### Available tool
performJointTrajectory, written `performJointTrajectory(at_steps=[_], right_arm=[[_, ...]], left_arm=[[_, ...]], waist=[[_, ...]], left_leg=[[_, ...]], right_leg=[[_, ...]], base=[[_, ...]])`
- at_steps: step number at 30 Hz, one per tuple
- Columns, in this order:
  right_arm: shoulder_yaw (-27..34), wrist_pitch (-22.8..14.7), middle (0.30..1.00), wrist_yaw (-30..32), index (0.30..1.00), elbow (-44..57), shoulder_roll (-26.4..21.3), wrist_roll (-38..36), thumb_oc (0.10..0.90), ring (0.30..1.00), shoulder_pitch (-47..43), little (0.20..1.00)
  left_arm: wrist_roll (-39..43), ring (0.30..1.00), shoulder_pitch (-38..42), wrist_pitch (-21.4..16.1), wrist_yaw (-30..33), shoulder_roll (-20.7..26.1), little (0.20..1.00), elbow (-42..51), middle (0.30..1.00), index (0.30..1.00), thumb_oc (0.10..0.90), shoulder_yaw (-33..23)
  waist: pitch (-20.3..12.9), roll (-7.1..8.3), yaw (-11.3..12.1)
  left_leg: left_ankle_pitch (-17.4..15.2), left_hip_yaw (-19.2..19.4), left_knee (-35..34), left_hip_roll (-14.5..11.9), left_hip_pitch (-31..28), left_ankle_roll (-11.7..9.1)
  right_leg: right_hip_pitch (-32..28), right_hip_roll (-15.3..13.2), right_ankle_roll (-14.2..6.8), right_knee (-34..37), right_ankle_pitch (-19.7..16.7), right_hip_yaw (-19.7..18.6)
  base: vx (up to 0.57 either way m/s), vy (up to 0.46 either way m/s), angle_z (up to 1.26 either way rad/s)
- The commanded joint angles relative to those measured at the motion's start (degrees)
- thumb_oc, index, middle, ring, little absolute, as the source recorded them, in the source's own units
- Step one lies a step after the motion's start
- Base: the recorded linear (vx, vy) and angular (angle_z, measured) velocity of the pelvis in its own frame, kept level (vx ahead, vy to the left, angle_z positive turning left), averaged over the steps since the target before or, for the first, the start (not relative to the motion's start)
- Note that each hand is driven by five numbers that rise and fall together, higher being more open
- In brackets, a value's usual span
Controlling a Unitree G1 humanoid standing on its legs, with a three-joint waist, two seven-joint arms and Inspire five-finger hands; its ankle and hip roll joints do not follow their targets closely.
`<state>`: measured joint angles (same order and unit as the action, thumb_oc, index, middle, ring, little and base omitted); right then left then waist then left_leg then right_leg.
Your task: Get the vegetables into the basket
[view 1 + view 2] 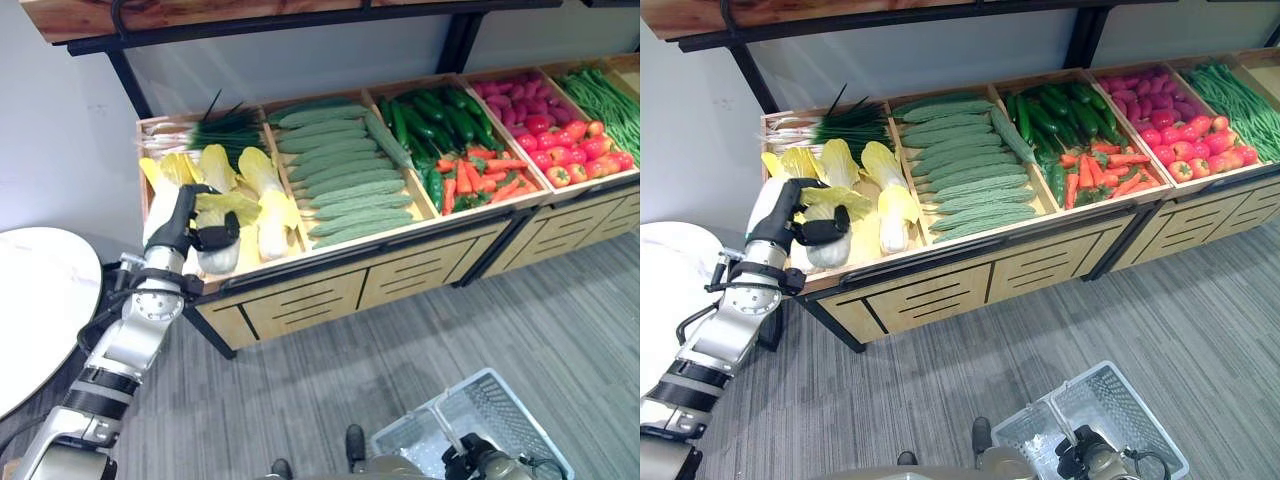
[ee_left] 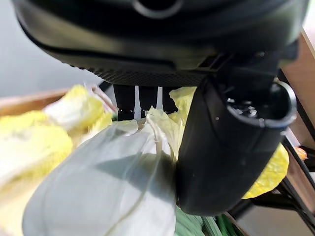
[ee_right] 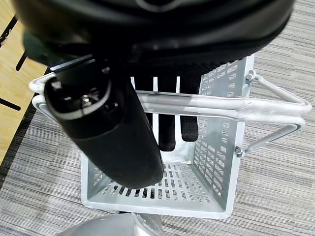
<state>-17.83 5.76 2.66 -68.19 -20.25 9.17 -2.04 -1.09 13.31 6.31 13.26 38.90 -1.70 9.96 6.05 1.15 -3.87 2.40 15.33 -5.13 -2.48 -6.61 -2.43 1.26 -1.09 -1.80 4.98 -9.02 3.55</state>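
Observation:
My left hand [image 1: 181, 224] reaches into the leftmost bin of the wooden stand [image 1: 330, 285]. Its fingers and thumb [image 2: 224, 147] are curled round a pale napa cabbage [image 2: 106, 182], which lies among other yellow-green cabbages [image 1: 262, 190]. The same cabbage [image 1: 830, 250] shows its white base just below the hand [image 1: 780, 222]. Low at the right, my right hand [image 1: 476, 460] is shut on the paired wire handles [image 3: 221, 105] of a light grey plastic basket [image 1: 495, 405]. The basket [image 3: 216, 162] hangs over the floor with nothing in it.
The stand's other bins hold light green cucumbers [image 1: 345, 180], dark green cucumbers [image 1: 435, 110], carrots [image 1: 480, 175], pink radishes [image 1: 520, 95], red peppers [image 1: 570, 150] and green beans [image 1: 605, 95]. A white round table [image 1: 40, 300] stands left. A dark shelf [image 1: 250, 15] overhangs the stand.

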Motion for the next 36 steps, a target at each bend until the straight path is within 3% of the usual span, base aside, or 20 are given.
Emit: performJointTrajectory(at_steps=[1, 7, 16, 23, 28, 33, 34, 36], right_arm=[[0.48, 0.21, 0.300, 0.07, 0.300, -2.42, -1.79, 0.39, 0.400, 0.300, -0.31, 0.300], [0.66, 0.19, 0.300, -0.28, 0.300, -2.50, -1.36, 0.83, 0.400, 0.300, 0.33, 0.300], [1.82, 0.25, 0.300, 0.12, 0.300, -2.84, -1.48, 0.22, 0.400, 0.300, 0.93, 0.300], [3.35, 0.12, 0.300, 0.88, 0.300, -1.58, -0.96, -1.34, 0.400, 0.300, 1.65, 0.300], [3.24, -0.21, 0.300, 1.29, 0.300, -0.63, -0.58, -1.75, 0.400, 0.300, 0.85, 0.300], [2.41, -0.36, 0.300, 1.69, 0.300, 0.26, -0.15, -1.62, 0.400, 0.300, 0.28, 0.300], [2.07, -0.24, 0.300, 1.77, 0.300, 0.90, -0.34, -1.57, 0.400, 0.300, -0.93, 0.300], [2.17, -0.28, 0.300, 1.76, 0.300, 1.12, -0.42, -1.72, 0.400, 0.300, -0.73, 0.300]], left_arm=[[0.44, 0.300, 6.92, -5.83, 0.42, 2.06, 0.300, 3.97, 0.300, 0.300, 0.400, -5.33], [0.04, 0.300, 3.92, -5.66, -1.37, 0.68, 0.300, 7.99, 0.300, 0.300, 0.400, -6.24], [0.28, 0.300, 7.20, -5.71, -1.80, 1.28, 0.300, 7.54, 0.300, 0.300, 0.400, -4.05], [0.40, 0.300, 10.60, -5.91, -1.33, 1.24, 0.300, 5.65, 0.300, 0.300, 0.400, -1.72], [0.84, 0.300, 12.09, -6.28, -0.58, 0.86, 0.300, 4.71, 0.300, 0.300, 0.400, -0.94], [0.78, 0.300, 12.25, -5.70, -0.29, 1.41, 0.300, 4.87, 0.300, 0.300, 0.400, -0.66], [0.55, 0.300, 11.82, -5.39, 0.00, 2.22, 0.300, 5.04, 0.300, 0.300, 0.400, -2.04], [0.53, 0.300, 11.54, -5.47, -0.24, 2.07, 0.300, 5.07, 0.300, 0.300, 0.400, -2.21]], waist=[[-4.43, -0.11, -0.13], [-4.52, 0.04, 0.12], [-3.90, 0.39, -0.63], [-2.04, 1.28, -3.14], [-1.06, 1.45, -3.74], [0.04, -0.06, -2.33], [-0.87, 0.44, -1.24], [-1.22, 0.50, -1.17]], left_leg=[[-2.02, -3.27, 0.37, -3.26, -0.20, -3.34], [-2.48, -3.56, 0.45, -2.49, -0.61, -2.74], [-3.10, -3.33, 0.36, -0.81, -0.31, -1.58], [-3.97, 0.53, 0.25, 1.44, -0.02, -0.07], [-4.02, 4.39, 0.30, 1.39, -0.08, -0.03], [-3.59, 8.24, 0.92, -0.95, -0.16, -0.10], [-2.74, 10.84, 1.08, -1.29, 0.51, -0.87], [-2.56, 11.02, 1.14, -1.40, 0.44, -1.09]], right_leg=[[-0.41, -8.06, -8.82, -2.99, 4.33, -0.69], [-0.79, -8.72, -9.01, -3.26, 4.44, -0.89], [0.70, -10.17, -10.07, -4.13, 3.28, -1.75], [4.75, -11.69, -12.51, -4.19, -0.75, -5.22], [8.23, -11.24, -13.20, -4.70, -4.45, -6.34], [7.28, -12.88, -12.07, -9.65, 0.26, 2.27], [5.08, -13.49, -11.92, -6.77, -0.01, 6.33], [4.81, -13.11, -11.85, -6.30, 0.22, 5.99]], base=[[0.00, 0.022, 0.06], [0.00, 0.028, 0.01], [-0.03, 0.052, -0.01], [-0.06, 0.095, -0.20], [-0.05, 0.024, -0.57], [-0.08, -0.021, -0.82], [-0.09, -0.077, -0.54], [0.03, -0.096, -0.63]])
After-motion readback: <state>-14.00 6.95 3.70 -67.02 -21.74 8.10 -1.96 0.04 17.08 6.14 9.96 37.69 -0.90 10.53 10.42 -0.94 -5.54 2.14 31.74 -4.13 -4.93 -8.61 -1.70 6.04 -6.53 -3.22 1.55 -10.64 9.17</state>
